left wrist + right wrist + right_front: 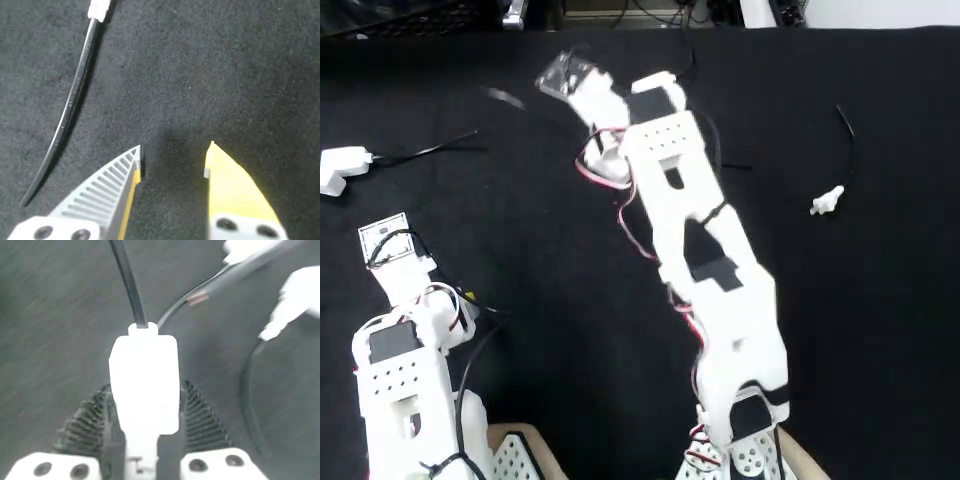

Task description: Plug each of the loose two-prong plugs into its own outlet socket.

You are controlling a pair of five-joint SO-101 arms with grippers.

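Right pincer [146, 390] pinches a boxy white plug [144, 370]; left pincer [175, 145] spread over fuzzy black cloth [235, 75].

Probably robotics lab bench: black cloth table [880, 330], two white arms [710, 270], cables [650, 12] behind.

Two arms stood at one table [880, 350]: the left arm [400, 380] and the right arm [705, 260]. At least three white connectors on black cords showed: a far-left connector [342, 165], a right-hand connector [827, 201] and a third connector [144, 385].
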